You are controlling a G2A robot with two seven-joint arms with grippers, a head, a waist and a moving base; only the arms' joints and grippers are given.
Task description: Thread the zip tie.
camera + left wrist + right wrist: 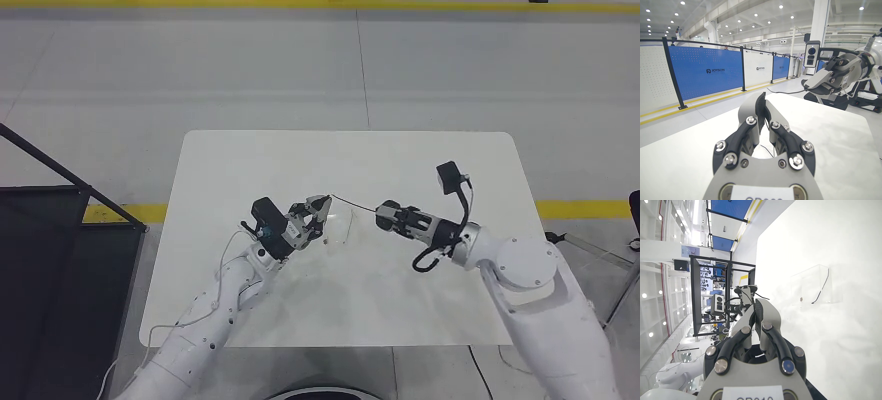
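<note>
- Zip tie (352, 203) runs from the right gripper across towards the left gripper (322, 206); it looks thin, light, springy and slick
- only the right gripper is pinched closed on it, the far end is free; holding close behind the tip should limit whipping

White table (430, 290), rounded corners.
We record one clear plastic box (340, 230) standing directly on its surface, near the middle.
</note>
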